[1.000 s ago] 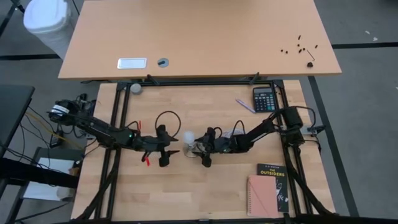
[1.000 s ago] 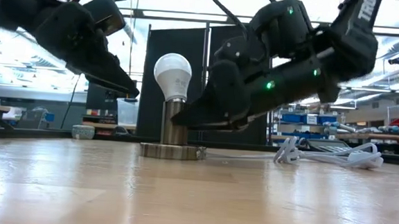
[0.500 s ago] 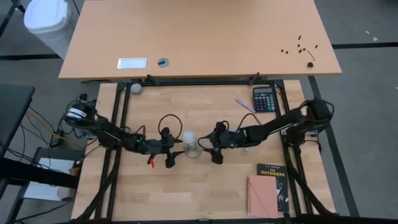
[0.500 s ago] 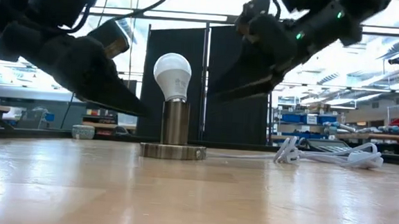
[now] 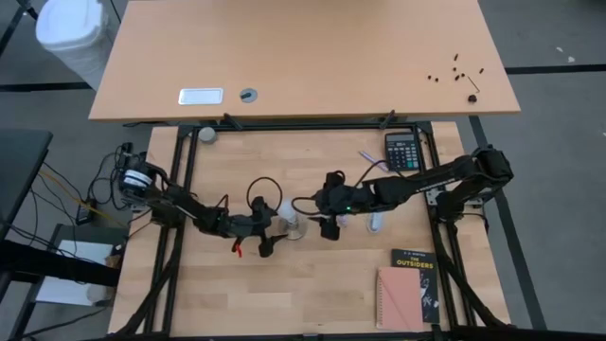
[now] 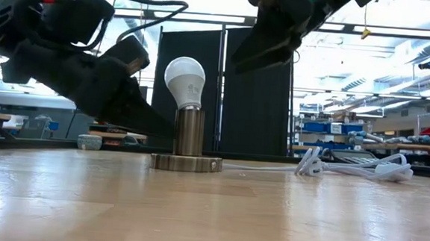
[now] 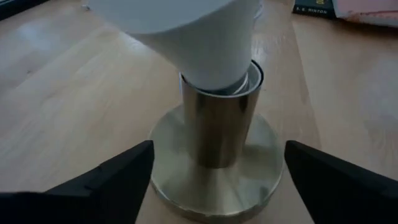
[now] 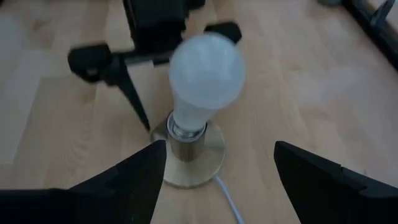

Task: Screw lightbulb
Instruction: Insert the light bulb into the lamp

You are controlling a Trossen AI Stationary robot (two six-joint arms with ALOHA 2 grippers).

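The white lightbulb (image 6: 186,80) stands upright with its base in the silvery socket (image 6: 189,134), whose round foot (image 6: 186,163) rests on the table. Both also show in the high view (image 5: 290,214). My left gripper (image 7: 217,155) is open and low, one finger on either side of the socket's stem (image 7: 221,130), apart from it; it lies just left of the bulb in the high view (image 5: 271,231). My right gripper (image 8: 217,149) is open and empty, raised above and to the right of the bulb (image 8: 205,65); it also shows in the low view (image 6: 268,45).
The socket's white cord (image 6: 347,167) runs off toward the table's right. A calculator (image 5: 402,152) and a pen (image 5: 372,159) lie at the far right, a book (image 5: 415,270) and a pink notebook (image 5: 398,298) at the near right. A grey jar (image 5: 206,134) lies at the far left.
My right gripper has drawn back from the socket's stem, going up and a little toward the table's right. My left gripper has gone down and toward the right, up to the socket, and its fingers now stand on either side of the stem. Bulb and socket stay put.
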